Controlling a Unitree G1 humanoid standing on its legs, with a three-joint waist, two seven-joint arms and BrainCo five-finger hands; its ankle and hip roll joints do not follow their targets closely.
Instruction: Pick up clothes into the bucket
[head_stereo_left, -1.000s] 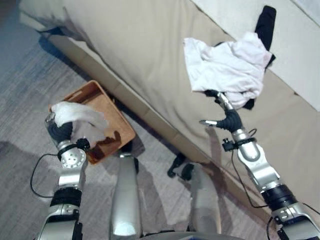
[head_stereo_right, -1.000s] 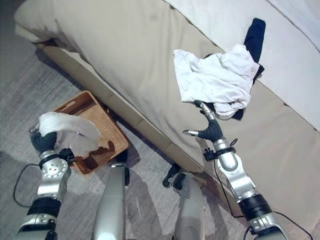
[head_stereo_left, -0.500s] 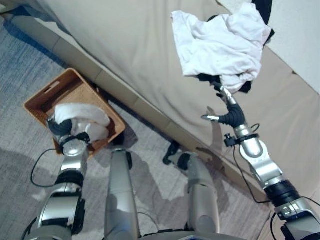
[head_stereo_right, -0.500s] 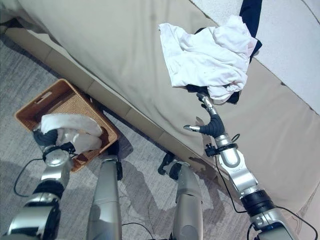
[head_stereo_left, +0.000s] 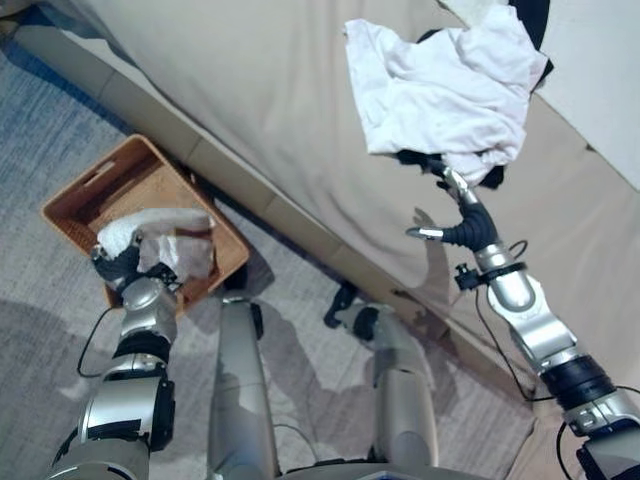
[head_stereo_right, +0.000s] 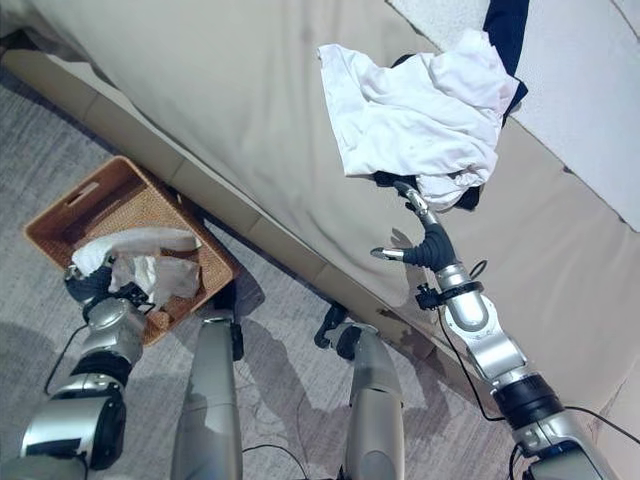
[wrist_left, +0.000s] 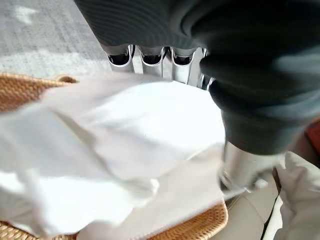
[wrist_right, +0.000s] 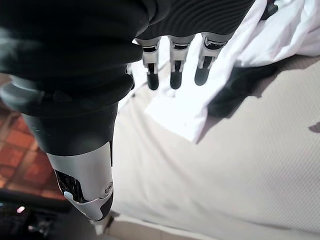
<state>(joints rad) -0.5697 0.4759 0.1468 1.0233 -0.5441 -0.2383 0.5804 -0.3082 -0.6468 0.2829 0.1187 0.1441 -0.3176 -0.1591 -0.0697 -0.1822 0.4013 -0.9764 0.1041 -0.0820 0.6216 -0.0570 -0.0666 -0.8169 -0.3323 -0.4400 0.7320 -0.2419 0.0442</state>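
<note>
White cloth (head_stereo_left: 160, 235) is bunched over my left hand (head_stereo_left: 118, 265), hanging into the wicker basket (head_stereo_left: 95, 190) at its near corner. In the left wrist view the cloth (wrist_left: 110, 150) covers the fingers (wrist_left: 150, 57) past their bases, so I cannot tell how they sit on it; basket rim (wrist_left: 200, 225) shows under the fabric. The basket stands on grey carpet (head_stereo_left: 60, 330), just beside the base of the beige bed (head_stereo_left: 250, 90).

More clothes up on the bed: a crumpled white shirt (head_stereo_left: 440, 95) lying on top of a dark garment (head_stereo_left: 535, 20), dark fabric poking out from under the shirt's near edge as well.

My right hand (head_stereo_left: 458, 218) is held over the mattress right at the near edge of that pile, fingers straight and spread, thumb stuck out to the side, holding nothing. Fingertips look close to the shirt hem, contact unclear. The right wrist view has the straight fingers (wrist_right: 172, 67) pointing at the white shirt (wrist_right: 280, 35) and the dark patch (wrist_right: 235, 90) beneath it, beige sheet (wrist_right: 240, 165) below.
</note>
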